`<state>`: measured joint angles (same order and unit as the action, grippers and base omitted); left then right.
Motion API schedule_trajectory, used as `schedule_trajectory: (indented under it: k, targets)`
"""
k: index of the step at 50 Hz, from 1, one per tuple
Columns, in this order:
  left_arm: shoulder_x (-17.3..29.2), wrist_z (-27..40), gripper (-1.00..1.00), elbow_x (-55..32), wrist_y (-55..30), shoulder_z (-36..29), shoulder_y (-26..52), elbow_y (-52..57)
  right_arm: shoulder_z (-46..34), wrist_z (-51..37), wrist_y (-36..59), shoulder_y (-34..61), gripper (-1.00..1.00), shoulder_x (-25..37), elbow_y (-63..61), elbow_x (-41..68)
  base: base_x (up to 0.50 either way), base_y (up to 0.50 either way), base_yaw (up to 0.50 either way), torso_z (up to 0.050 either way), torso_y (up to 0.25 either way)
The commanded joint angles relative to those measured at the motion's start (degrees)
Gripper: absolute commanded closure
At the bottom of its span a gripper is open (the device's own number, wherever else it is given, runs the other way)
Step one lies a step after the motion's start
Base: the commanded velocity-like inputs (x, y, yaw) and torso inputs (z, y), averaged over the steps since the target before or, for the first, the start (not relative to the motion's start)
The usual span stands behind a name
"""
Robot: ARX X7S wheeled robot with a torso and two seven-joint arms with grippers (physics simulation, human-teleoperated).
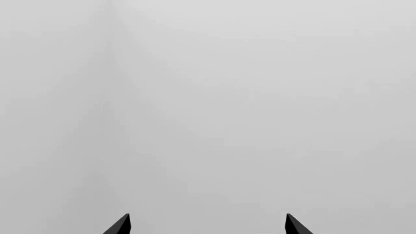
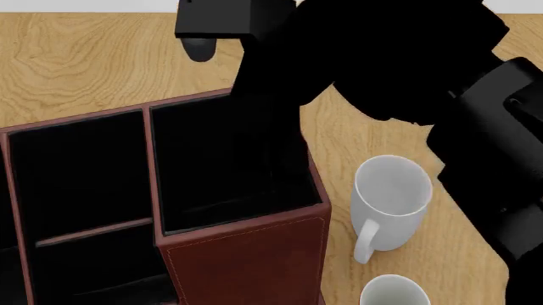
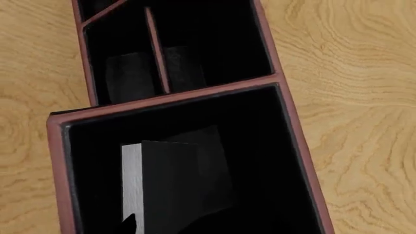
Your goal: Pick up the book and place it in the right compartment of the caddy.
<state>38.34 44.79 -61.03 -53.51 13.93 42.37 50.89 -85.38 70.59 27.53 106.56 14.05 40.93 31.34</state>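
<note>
Right wrist view: right hand (image 3: 140, 225) above right compartment (image 3: 260, 146), fingers open.

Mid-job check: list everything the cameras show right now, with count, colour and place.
caddy: one, reddish-brown with black lining, on the table at the head view's left and centre.
right compartment: one, black-lined, the caddy's tallest section, below the right wrist camera.
book: one, black with white page edges, standing inside the right compartment.
white mugs: two, on the table right of the caddy; the nearer one is cut off by the frame.
table: one, light wood grain.
right arm: black, reaching over the right compartment.
left hand: two dark fingertips apart, facing blank grey.
</note>
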Motion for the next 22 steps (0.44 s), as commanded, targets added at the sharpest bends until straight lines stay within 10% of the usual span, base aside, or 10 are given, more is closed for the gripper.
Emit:
schedule_trajectory:
  k: [1, 22]
  targets:
    - [0.1, 0.5, -1.0, -0.6, 0.0, -0.5, 0.8, 0.1, 2.0, -2.7, 4.9, 2.3, -1.0, 5.3, -9.6, 2.7, 0.0, 0.0, 0.0, 0.0, 0.0]
    - [0.3, 0.8, -1.0, -0.9, 0.2, -1.3, 1.1, 0.0, 7.8, -10.6, 10.0, 2.1, -1.0, 13.1, -20.2, 8.1, 0.0, 0.0, 0.0, 0.0, 0.0]
